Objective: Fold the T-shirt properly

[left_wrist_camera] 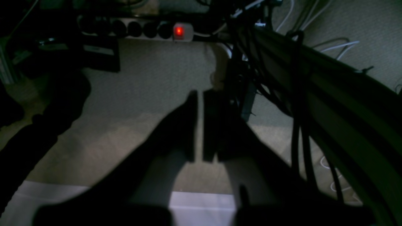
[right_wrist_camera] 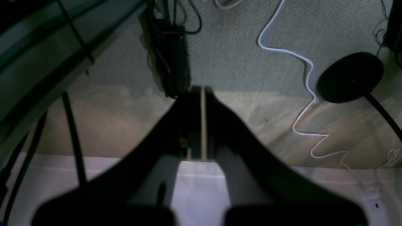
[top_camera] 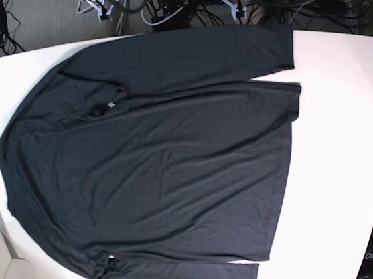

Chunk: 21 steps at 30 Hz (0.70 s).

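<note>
A black long-sleeved T-shirt (top_camera: pixel 155 163) is seen spread flat across a white table (top_camera: pixel 347 128) in the base view, collar toward that view's left and hem toward its right, with one sleeve laid along the far edge and the other along the near edge. Neither arm is seen over the garment; both wrist cameras look down past a strip of white table edge to grey carpet and cables, the left one also to a power strip (left_wrist_camera: pixel 138 29) with a lit red switch. The left gripper (left_wrist_camera: pixel 200 125) is shown with its dark fingers drawn to a narrow slit, nothing held between them; the right gripper (right_wrist_camera: pixel 198 125) is pressed fully together, likewise empty. Folding is judged not yet begun. The fabric appears thin, soft and matte, marked by shallow diagonal ripples across the body and a small bunched pucker at the far sleeve's underarm. Trouble could be expected from that limpness: a single layer may be missed, or two layers pinched at once, so that a fold is dragged askew. Cloth hanging close to the table's left edge could be pulled off, and wrinkles left unsmoothed would be locked into the finished fold.
</note>
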### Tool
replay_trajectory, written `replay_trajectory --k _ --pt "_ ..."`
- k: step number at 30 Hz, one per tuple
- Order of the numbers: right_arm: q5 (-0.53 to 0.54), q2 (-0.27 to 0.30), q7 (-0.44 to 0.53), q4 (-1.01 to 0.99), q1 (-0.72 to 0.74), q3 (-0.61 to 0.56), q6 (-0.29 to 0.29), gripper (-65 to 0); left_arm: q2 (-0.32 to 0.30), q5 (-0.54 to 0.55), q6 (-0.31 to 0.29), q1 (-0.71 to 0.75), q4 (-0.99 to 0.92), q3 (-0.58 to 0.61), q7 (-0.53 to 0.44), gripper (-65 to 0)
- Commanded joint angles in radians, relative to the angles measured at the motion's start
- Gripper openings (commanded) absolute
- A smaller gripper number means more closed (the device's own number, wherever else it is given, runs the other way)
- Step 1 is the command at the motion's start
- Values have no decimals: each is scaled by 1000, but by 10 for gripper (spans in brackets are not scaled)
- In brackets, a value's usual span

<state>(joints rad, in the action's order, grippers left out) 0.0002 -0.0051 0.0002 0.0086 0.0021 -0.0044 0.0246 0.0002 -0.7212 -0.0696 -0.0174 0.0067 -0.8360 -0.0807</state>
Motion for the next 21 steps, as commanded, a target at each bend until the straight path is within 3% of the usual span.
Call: replay_trajectory --k 1,4,10,13,21 --pt "4 1 2 1 -4 -1 -15 -650 2 -4 -5 10 2 1 -12 -614" --pt "4 1 74 1 -32 -1 -15 -650 2 -4 -8 29 9 -1 -63 -615" --pt "1 3 315 1 -118 -3 -15 -650 -7 -4 -12 106 3 1 -340 -615" --pt "1 4 395 1 -141 -3 -15 -650 -12 2 -82 115 3 -6 -390 -615" --pt "-1 4 576 0 -201 -3 -15 -650 -81 94 -301 133 9 -64 -396 -615"
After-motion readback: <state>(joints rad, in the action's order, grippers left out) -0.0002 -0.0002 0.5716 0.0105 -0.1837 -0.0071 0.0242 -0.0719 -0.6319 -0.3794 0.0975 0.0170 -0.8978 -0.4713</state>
